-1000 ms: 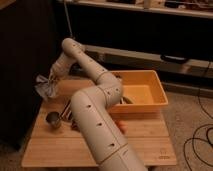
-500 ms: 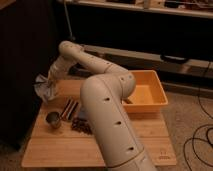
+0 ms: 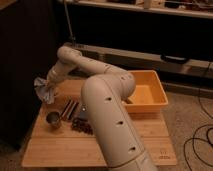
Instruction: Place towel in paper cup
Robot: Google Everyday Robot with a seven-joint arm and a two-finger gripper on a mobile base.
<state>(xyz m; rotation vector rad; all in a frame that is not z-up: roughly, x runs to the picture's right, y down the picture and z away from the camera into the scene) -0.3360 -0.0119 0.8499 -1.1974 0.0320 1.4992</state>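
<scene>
My gripper point(image 3: 48, 88) is at the far left of the wooden table point(image 3: 60, 147), at the end of the white arm that reaches across from the lower right. It is shut on a crumpled grey-blue towel point(image 3: 44, 91) and holds it above the table's left edge. The cup point(image 3: 53, 120) stands on the table below and slightly right of the towel, open end up. The towel hangs clear above it, not touching.
A yellow bin point(image 3: 146, 94) sits at the table's back right. A striped packet point(image 3: 70, 108) and a dark snack bag point(image 3: 81, 125) lie beside the cup. A dark cabinet point(image 3: 25, 60) stands close on the left. Cables lie on the floor at right.
The arm's elbow has swung nearer the camera and rightward. The gripper with the towel has shifted slightly lower and toward the cup.
</scene>
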